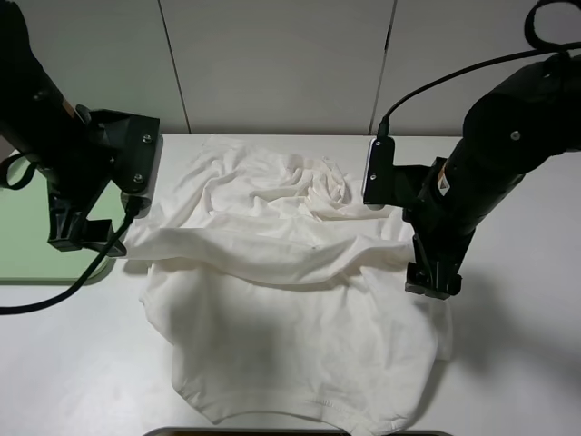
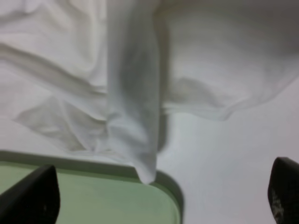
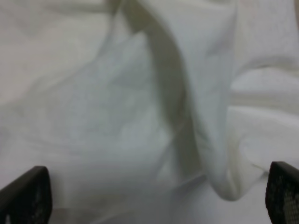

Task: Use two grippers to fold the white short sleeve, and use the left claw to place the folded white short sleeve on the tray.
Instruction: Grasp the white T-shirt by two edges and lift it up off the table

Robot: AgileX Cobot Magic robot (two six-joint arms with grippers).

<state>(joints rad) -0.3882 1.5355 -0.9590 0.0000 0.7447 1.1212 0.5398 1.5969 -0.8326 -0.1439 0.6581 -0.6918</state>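
One shirt (image 1: pixel 300 363) rumpled on the surface (image 1: pixel 517 363); one tray (image 1: pixel 27 241). I see left gripper (image 1: pixel 80 238) and right gripper (image 1: pixel 433 282), two sets of jaws, both wide.

Left arm (image 1: pixel 82 168), right arm (image 1: pixel 495 150): jaws wide.

Wrinkled white short sleeve (image 1: pixel 290 336) spread across the middle of the frame, upper half bunched into a raised fold, stitched hem toward the bottom edge, left corner reaching the rounded rim of the flat pale green tray (image 1: pixel 36 263) at the left edge.
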